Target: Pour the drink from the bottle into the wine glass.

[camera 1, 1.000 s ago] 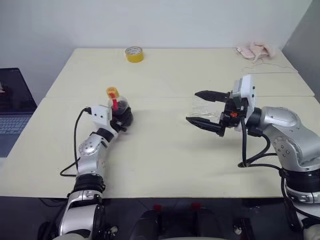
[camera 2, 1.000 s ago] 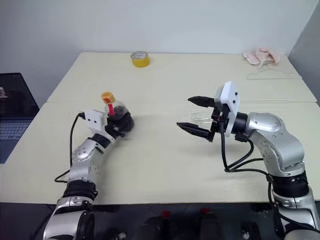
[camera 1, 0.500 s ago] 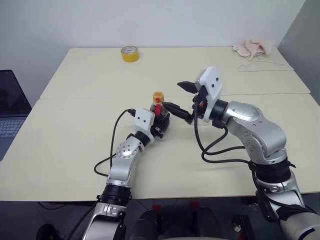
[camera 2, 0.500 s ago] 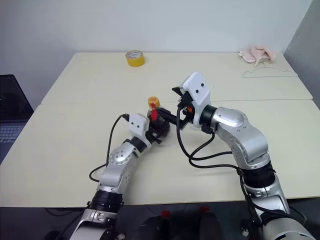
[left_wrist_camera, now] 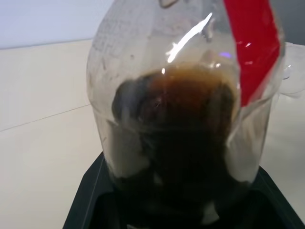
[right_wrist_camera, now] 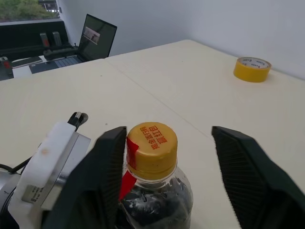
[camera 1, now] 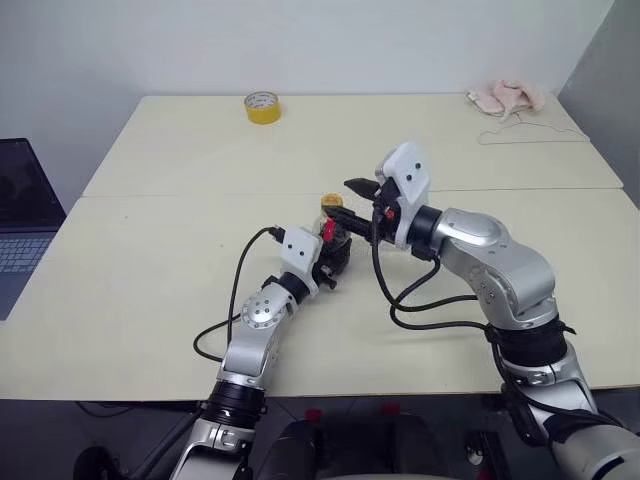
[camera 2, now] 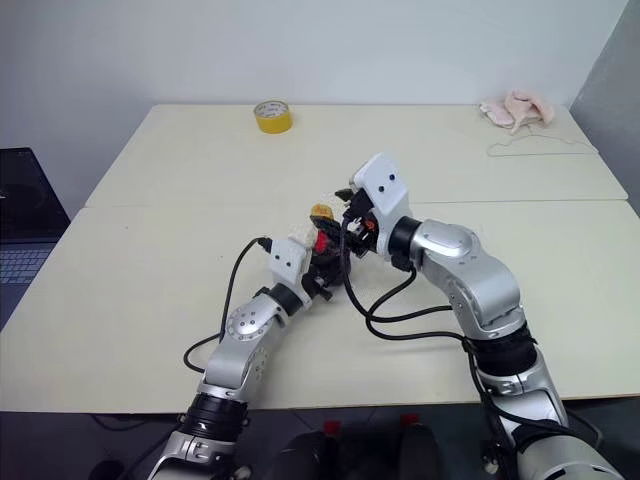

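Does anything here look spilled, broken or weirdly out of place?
Nothing spilled or broken. The bottle sits upright in the left fingers, its cap on and the drink inside. Only a crumpled pink cloth on the table's far corner looks stray.

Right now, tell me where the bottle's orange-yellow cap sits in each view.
Left eye: cap at centre, beside the right gripper.
Right eye: cap at centre.
Left wrist: not in it; the bottle body is.
Right wrist: cap between the fingers.
Shared landmark: yellow tape roll.
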You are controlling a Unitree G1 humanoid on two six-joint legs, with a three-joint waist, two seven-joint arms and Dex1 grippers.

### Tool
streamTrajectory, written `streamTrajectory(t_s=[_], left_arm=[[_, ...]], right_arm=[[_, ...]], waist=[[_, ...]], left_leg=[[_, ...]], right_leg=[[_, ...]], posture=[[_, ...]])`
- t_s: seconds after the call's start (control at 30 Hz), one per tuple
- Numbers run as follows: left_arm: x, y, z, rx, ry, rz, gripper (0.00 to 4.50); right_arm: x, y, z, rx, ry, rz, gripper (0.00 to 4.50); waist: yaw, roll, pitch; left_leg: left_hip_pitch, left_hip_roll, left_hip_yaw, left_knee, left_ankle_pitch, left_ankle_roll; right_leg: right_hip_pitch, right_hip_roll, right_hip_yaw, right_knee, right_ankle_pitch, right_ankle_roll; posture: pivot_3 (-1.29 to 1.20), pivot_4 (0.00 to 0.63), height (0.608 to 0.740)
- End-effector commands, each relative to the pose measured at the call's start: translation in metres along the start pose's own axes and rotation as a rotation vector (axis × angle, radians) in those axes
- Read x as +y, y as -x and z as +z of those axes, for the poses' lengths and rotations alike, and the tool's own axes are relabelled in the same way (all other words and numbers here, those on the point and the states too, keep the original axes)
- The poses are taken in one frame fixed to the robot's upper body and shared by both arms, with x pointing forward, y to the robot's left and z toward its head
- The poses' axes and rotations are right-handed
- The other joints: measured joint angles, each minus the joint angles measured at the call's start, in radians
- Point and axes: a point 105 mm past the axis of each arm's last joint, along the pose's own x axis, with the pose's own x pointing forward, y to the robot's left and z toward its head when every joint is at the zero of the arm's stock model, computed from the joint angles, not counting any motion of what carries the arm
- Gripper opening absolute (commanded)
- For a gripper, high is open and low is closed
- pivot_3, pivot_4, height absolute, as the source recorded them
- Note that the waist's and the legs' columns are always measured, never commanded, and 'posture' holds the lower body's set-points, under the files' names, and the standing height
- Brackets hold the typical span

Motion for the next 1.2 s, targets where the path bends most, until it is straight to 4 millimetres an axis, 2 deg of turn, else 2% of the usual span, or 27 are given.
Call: streamTrajectory(t_s=[0.03,0.2,0.27,0.4,0.7,0.73,1.03,1.13,1.2], left_arm=[[-0.004,-0.002,0.023,-0.075,-0.052,-0.014,1.82],[-0.002,-0.001,0.021,-0.067,-0.058,-0.012,1.82],[-0.002,0.000,0.021,-0.065,-0.060,-0.010,1.82],[0.000,0.001,0.021,-0.064,-0.065,-0.004,1.81],[0.000,0.018,0.024,-0.071,-0.046,0.033,1.76],[0.000,0.019,0.025,-0.073,-0.042,0.039,1.76],[-0.008,0.022,0.026,-0.075,-0.022,0.045,1.71],[-0.008,0.021,0.026,-0.074,-0.021,0.041,1.71],[-0.008,0.021,0.025,-0.069,-0.022,0.038,1.70]], right_arm=[[-0.003,0.000,0.010,-0.026,0.016,-0.024,1.87],[0.001,-0.001,0.010,-0.026,0.009,-0.001,0.12],[0.002,0.001,0.012,-0.040,0.000,0.009,0.11],[0.004,0.003,0.018,-0.056,-0.009,0.029,1.10],[0.016,-0.005,0.019,-0.040,-0.009,0.065,4.31],[0.017,-0.005,0.019,-0.036,-0.003,0.071,4.49],[0.025,-0.006,0.015,-0.027,0.005,0.118,4.50],[0.026,-0.006,0.016,-0.033,0.008,0.123,3.90],[0.026,-0.006,0.016,-0.037,0.009,0.122,3.17]], waist=[[0.000,0.000,0.000],[0.000,0.000,0.000],[0.000,0.000,0.000],[0.000,0.000,0.000],[-0.001,0.000,0.000],[-0.001,0.000,0.000],[0.001,0.000,0.000],[0.001,0.000,0.000],[0.001,0.000,0.000]], left_leg=[[0.000,0.000,0.000,0.000,0.000,0.000],[0.000,0.000,0.000,0.000,0.000,0.000],[0.000,0.000,0.000,0.000,0.000,0.000],[0.000,0.000,0.000,0.000,0.000,0.000],[0.000,0.000,0.000,-0.001,0.000,0.000],[0.000,0.000,0.000,0.000,0.000,0.000],[0.000,0.000,0.001,0.000,0.000,0.000],[0.000,0.000,0.001,0.000,0.000,0.000],[0.000,0.000,0.001,0.000,0.000,0.000]], right_leg=[[0.000,0.000,0.000,0.000,0.000,0.000],[0.000,0.000,0.000,0.000,0.000,0.000],[0.000,0.000,0.000,0.000,0.000,0.000],[0.000,0.000,0.000,0.000,0.000,0.000],[-0.001,0.000,0.001,0.000,0.000,0.000],[-0.001,0.000,0.001,0.000,0.000,0.000],[-0.001,0.000,0.001,0.000,0.000,0.000],[-0.001,0.000,0.001,0.000,0.000,0.000],[-0.001,0.000,0.001,0.000,0.000,0.000]], posture=[[0.00,0.150,0.740],[0.00,0.150,0.740],[0.00,0.150,0.740],[0.00,0.150,0.740],[0.00,0.150,0.740],[0.00,0.150,0.740],[0.00,0.150,0.740],[0.00,0.150,0.740],[0.00,0.150,0.740]])
